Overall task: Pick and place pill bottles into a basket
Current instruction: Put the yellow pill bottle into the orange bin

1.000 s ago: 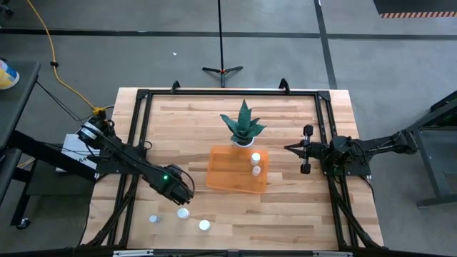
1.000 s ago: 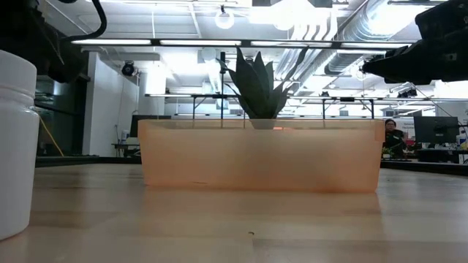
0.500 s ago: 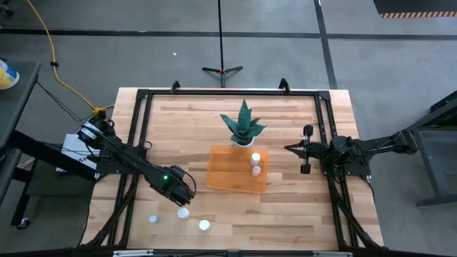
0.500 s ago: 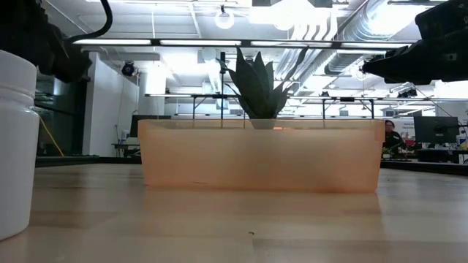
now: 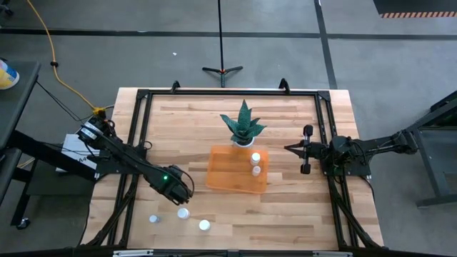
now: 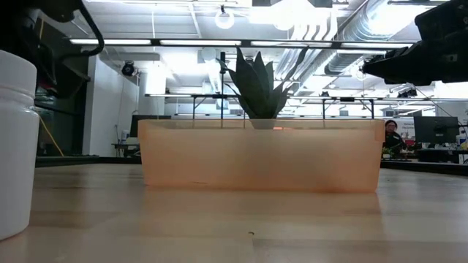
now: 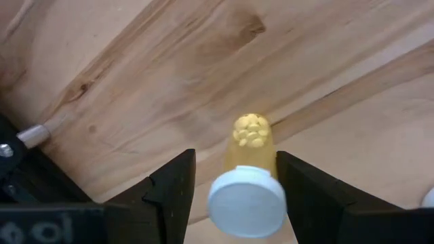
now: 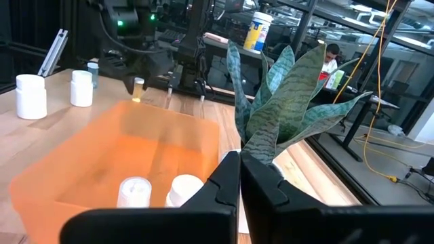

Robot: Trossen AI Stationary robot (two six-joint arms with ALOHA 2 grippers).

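My left gripper [image 5: 182, 193] hangs over the near left of the table, part open around a small translucent yellow pill bottle [image 7: 249, 152] with a white cap and yellow pills in its low end. It also shows in the right wrist view [image 8: 138, 89]. Three white bottles [image 5: 183, 213] [image 5: 153, 218] [image 5: 205, 225] stand on their bases near the front edge. The orange basket [image 5: 228, 171] rests flat at the table's middle, with two white bottles [image 5: 255, 158] [image 5: 255, 170] upright inside. My right gripper [image 5: 287, 148] is shut and empty, right of the basket. My left gripper has the yellow bottle between its two fingers at its cap end [image 7: 277, 196]. The fingers [image 7: 305, 196] come from above, pointing down, one on each side. The bottle is below them, cap up and base down. Whether it is clear of the table, I cannot tell.
A spiky green plant in a white pot [image 5: 243, 127] stands just behind the basket. A black frame [image 5: 139, 128] runs around the tabletop. In the low view one white bottle [image 6: 16, 146] stands close at the left, before the basket's wall [image 6: 259, 157].
My left arm has come down a little. The right arm, the basket and the standing bottles have kept still.
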